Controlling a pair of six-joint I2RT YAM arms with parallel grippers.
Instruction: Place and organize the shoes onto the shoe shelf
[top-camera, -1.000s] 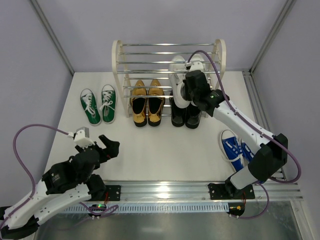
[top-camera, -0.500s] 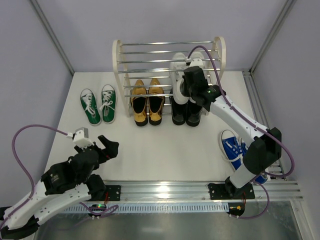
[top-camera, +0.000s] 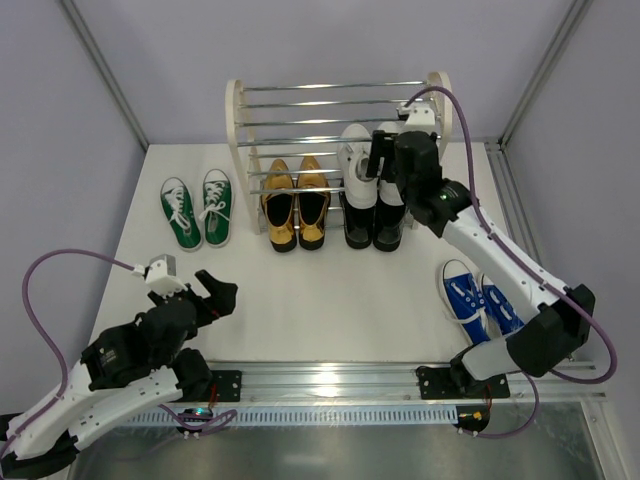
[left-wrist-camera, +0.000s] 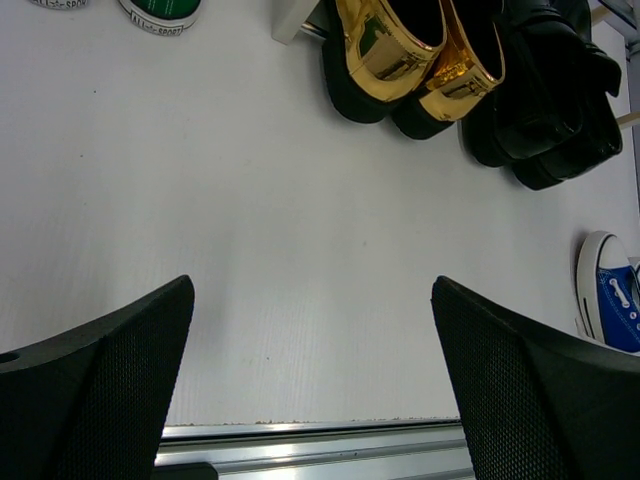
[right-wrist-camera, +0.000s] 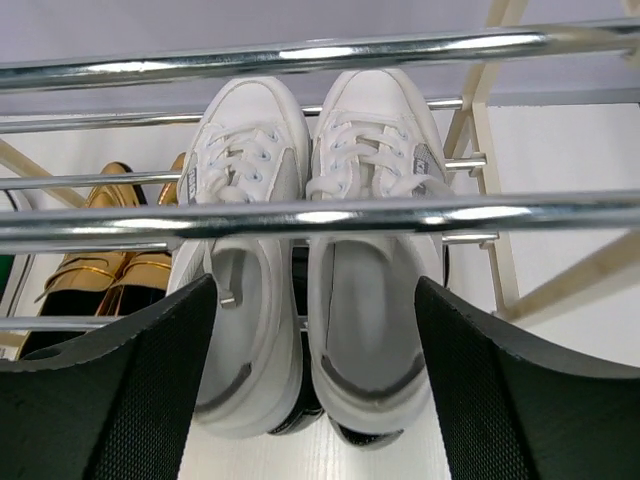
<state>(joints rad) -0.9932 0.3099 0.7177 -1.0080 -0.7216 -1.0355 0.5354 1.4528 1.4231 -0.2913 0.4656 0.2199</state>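
Currently, my right gripper (right-wrist-camera: 312, 300) hangs released over the white sneakers (right-wrist-camera: 365, 160) on the shoe shelf (right-wrist-camera: 300, 215); left gripper (left-wrist-camera: 310, 300) likewise released.

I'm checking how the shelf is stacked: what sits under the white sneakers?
The glossy black dress shoes sit directly below the white sneakers, lower in the shoe shelf, with their near ends showing. Their far ends are hidden beneath the sneakers.

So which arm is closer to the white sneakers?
Right. The right gripper hovers just over the white sneakers on the shelf; the left gripper is far off, nearer the green sneakers.
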